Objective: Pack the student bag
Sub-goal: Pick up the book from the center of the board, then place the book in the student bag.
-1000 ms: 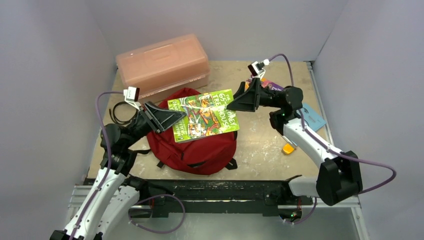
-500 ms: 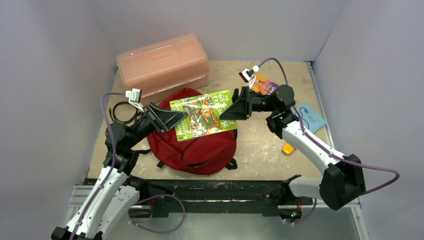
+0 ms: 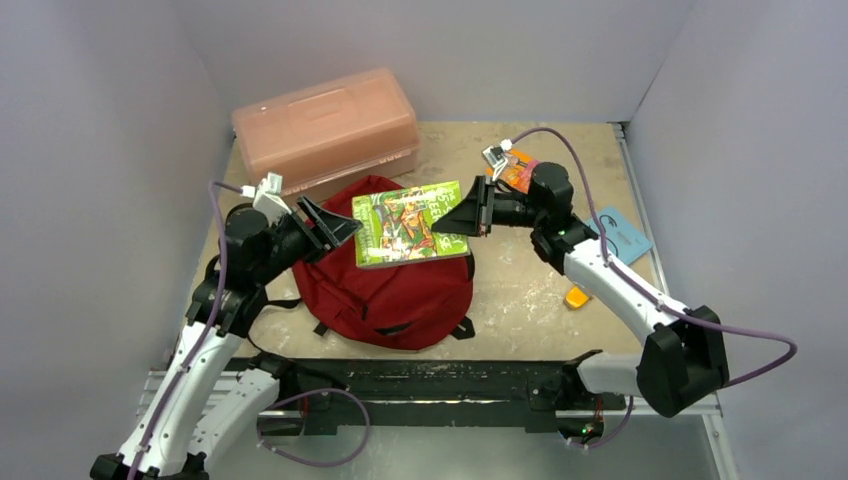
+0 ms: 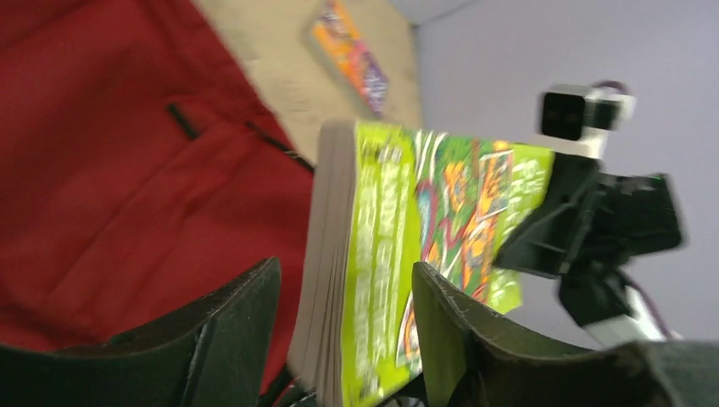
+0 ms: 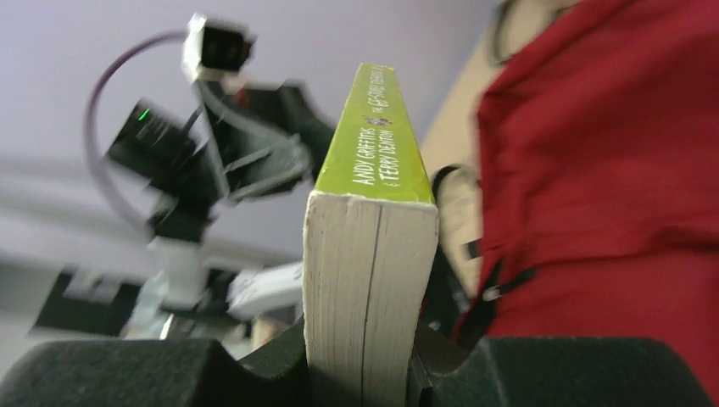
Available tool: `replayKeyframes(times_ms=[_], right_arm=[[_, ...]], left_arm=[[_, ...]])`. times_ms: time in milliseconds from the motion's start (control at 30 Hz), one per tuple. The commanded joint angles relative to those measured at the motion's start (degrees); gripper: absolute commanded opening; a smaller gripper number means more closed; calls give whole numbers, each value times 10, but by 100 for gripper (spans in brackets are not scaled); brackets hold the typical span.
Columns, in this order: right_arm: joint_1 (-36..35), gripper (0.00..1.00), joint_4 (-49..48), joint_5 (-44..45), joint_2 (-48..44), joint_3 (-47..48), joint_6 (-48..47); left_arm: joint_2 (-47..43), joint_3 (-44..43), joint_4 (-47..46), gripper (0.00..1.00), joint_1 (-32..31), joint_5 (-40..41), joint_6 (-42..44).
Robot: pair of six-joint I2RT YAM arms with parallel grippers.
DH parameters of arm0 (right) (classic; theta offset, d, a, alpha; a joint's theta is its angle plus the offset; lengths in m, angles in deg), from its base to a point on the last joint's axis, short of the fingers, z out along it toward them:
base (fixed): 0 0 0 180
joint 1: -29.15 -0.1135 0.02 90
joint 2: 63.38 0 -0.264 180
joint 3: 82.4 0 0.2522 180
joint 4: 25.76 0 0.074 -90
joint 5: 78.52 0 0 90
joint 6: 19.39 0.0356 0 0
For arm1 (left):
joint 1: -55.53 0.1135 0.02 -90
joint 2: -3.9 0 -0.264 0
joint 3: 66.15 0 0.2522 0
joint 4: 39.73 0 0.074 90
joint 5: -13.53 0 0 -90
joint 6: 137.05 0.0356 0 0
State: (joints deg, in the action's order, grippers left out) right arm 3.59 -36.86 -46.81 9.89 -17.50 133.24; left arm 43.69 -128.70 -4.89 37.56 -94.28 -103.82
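Observation:
The student bag (image 3: 395, 295), dark red with black zippers, lies flat in the middle of the table. Above it hangs a bright green paperback book (image 3: 410, 222), roughly level. My right gripper (image 3: 450, 218) is shut on the book's right edge; in the right wrist view its page block (image 5: 373, 254) sits pinched between the jaws of that gripper (image 5: 360, 356). My left gripper (image 3: 335, 228) is open at the book's left edge. In the left wrist view the book (image 4: 398, 237) stands between its spread fingers (image 4: 343, 275), with a gap on the page side and the bag (image 4: 110, 170) behind.
A translucent orange-pink plastic box (image 3: 325, 130) stands behind the bag. A black cable coil (image 3: 240, 225) lies at the left. An orange-purple book (image 3: 515, 170), a blue booklet (image 3: 625, 235) and a small orange object (image 3: 576, 297) lie on the right.
My right gripper moved in from the right and shut on the book's edge. My left gripper opened and drew back a little. The book stayed about where it was in the top view.

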Motion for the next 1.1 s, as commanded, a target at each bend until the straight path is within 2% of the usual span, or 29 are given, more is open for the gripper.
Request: replayKeyframes(times_ms=[0,167,200,233,333,433,533,667,800,900,967,1067], right_arm=[[35,0,351,255,-43,97,-222],[65,0,433,400,-121,95,-259],[67,0,448,434,-138,97,-268],[67,0,461,472,-157,98,-273],[67,0,483,565,-222,95,-289],[67,0,488,609,-270,86,-297],[67,0,489,621,-299,78,-303],[67,0,511,631,-305,77,-305],[67,0,527,588,-305,52,-297],[67,0,539,557,-307,12,-297],[67,0,552,539,-310,-12,-301],[67,0,563,533,-323,-44,-299]], left_arm=[[17,-15,179,59,4,114,73],[50,35,64,57,-6,-61,128],[61,41,39,57,-30,-67,136],[73,40,27,57,-65,-50,153],[123,17,18,57,-192,68,223],[204,-20,18,57,-260,117,265],[298,-68,18,57,-284,119,277],[401,-133,25,57,-329,162,294],[456,-160,11,53,-361,166,281],[486,-160,0,46,-385,176,267],[506,-162,3,41,-402,209,265],[534,-164,11,41,-428,245,265]])
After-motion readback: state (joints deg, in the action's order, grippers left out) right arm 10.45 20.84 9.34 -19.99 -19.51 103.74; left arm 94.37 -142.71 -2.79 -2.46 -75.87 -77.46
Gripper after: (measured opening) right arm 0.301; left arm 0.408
